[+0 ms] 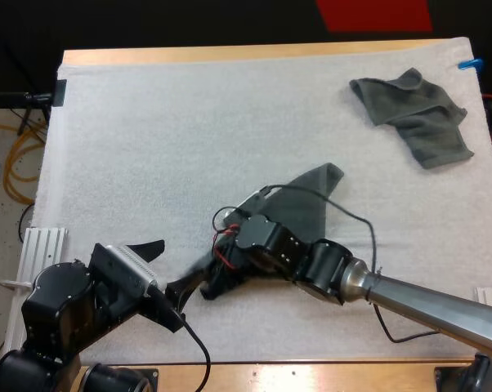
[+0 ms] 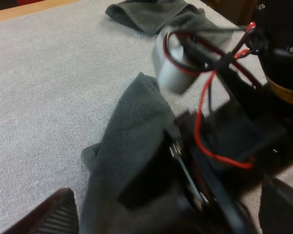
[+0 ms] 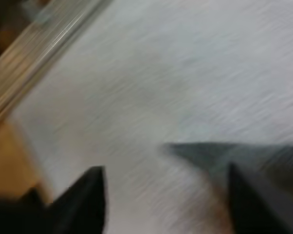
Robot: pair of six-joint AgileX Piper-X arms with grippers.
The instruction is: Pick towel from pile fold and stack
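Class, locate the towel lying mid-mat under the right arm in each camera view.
High view: towel mid-mat, partly under the right arm.
Left wrist view: towel beside the right arm.
Right wrist view: towel's blurred tip by the right gripper.
Shared landmark: the white mat.

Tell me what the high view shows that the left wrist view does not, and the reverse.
High view: the left arm, and the mat across its full width. Left wrist view: the near towel lying between the fingers of the open left tool. Both: that towel, the crumpled towel beyond it, the right arm.
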